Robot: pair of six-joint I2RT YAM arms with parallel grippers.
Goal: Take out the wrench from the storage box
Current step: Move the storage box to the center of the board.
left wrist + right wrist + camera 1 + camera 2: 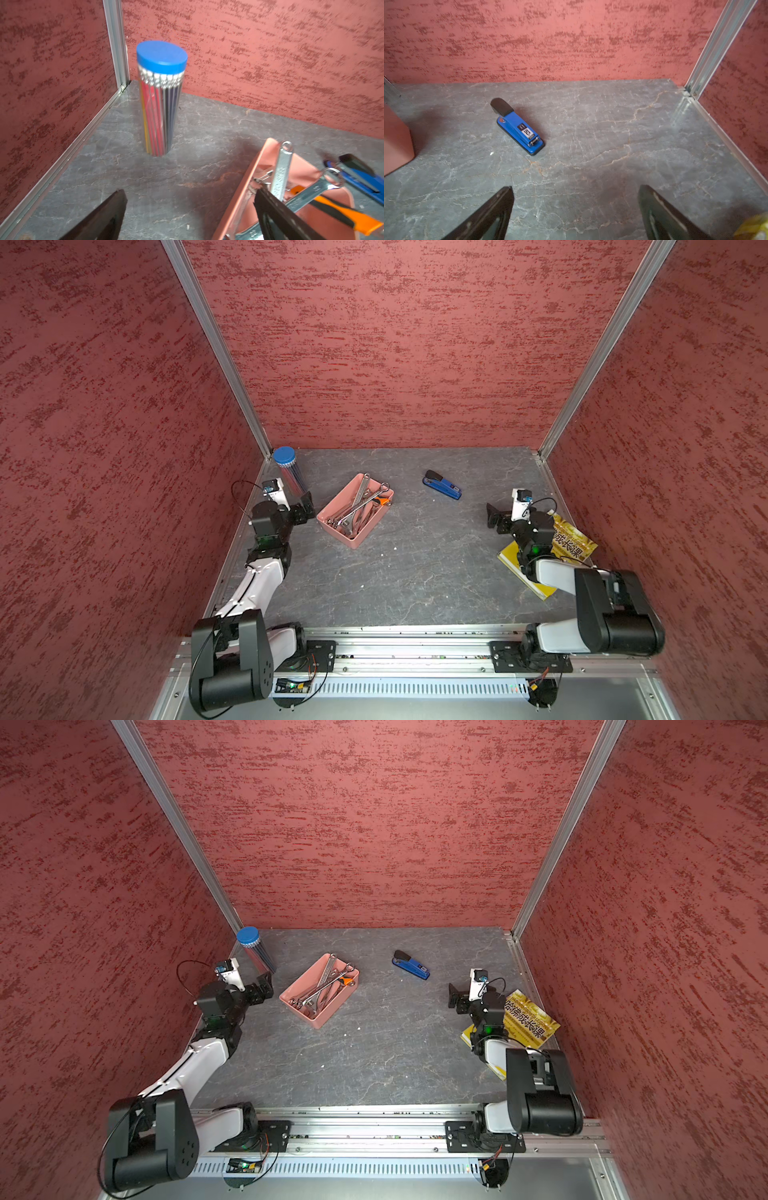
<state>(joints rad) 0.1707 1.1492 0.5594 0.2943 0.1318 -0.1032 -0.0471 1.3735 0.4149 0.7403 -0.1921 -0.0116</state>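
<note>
storage box point(374, 524) holds wrenches point(360, 506); left end effector point(306, 506) and right end effector point(494, 517) gape empty.

Looks like a robotics lab cell: red textured panels point(395, 344) on aluminium profiles point(215, 344), left arm point(259, 576) and right arm point(555, 572) bolted to a rail point(415, 635).

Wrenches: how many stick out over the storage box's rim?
2. The first wrench leans over the far end wall of the storage box; the second wrench pokes over the corner nearest the stapler. Other tools lie tangled lower, partly hidden.
</note>
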